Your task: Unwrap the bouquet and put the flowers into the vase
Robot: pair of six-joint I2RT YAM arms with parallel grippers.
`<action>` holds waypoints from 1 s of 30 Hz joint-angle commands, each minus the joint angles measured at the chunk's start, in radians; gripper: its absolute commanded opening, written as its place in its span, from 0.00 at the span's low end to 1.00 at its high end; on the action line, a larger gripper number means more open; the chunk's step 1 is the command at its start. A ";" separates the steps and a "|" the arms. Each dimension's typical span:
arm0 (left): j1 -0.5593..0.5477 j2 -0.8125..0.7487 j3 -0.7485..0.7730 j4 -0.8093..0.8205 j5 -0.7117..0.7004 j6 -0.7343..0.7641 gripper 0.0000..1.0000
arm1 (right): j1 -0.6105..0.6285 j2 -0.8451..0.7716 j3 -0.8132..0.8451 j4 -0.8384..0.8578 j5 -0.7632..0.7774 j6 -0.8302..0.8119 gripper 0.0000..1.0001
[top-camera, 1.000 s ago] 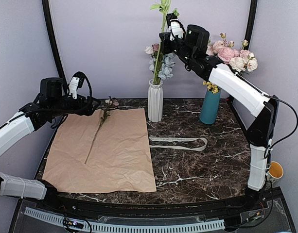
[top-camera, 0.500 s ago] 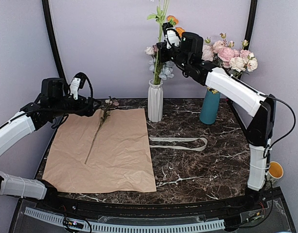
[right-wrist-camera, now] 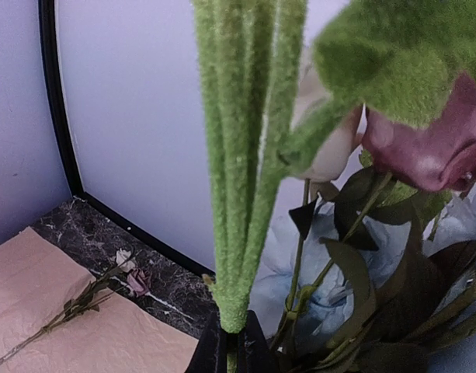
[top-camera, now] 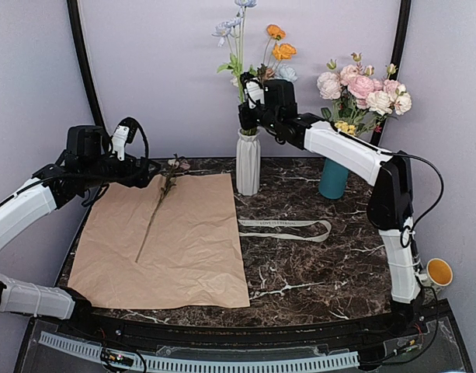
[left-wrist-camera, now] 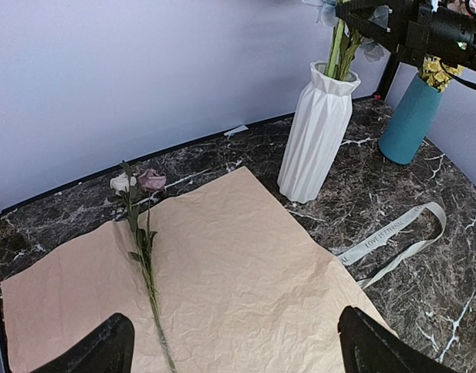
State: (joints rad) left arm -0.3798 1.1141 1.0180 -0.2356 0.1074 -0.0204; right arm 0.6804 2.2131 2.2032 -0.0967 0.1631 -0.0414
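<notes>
I have the right end effector clenched on a bunch of fuzzy green stems, held upright just above the flared rim of the white ribbed ceramic vase at the upper centre of the overhead view. Their lower ends run into the neck, with pale blue blossoms and orange blossoms fanned out at the top of the frame. I read this as the placing step, nearly complete for this bunch. The unwrapping looks finished: the tan kraft paper sheet lies flat across the left half of the dark marbled worktop, and the cream ribbon lies loose at centre frame. 1 long single stem with dusty pink and cream blooms lies on the paper's upper left. My left end effector is released, jaws wide, hovering above the paper and touching nothing. Next I would seat the bunch, let go and back out upward without snagging petals. Then the left arm must pinch that thin stem without catching the sheet beneath it.
</notes>
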 commanded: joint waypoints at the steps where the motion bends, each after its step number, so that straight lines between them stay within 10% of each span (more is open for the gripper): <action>1: -0.005 -0.016 -0.018 -0.011 -0.021 0.008 0.94 | 0.004 0.006 0.036 -0.006 0.018 0.026 0.00; 30: -0.004 0.055 0.023 -0.042 -0.021 -0.010 0.94 | 0.030 -0.106 -0.076 -0.080 -0.016 0.092 0.57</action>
State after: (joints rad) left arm -0.3798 1.1732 1.0149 -0.2604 0.0879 -0.0212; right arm 0.6991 2.1857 2.1666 -0.1871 0.1490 0.0460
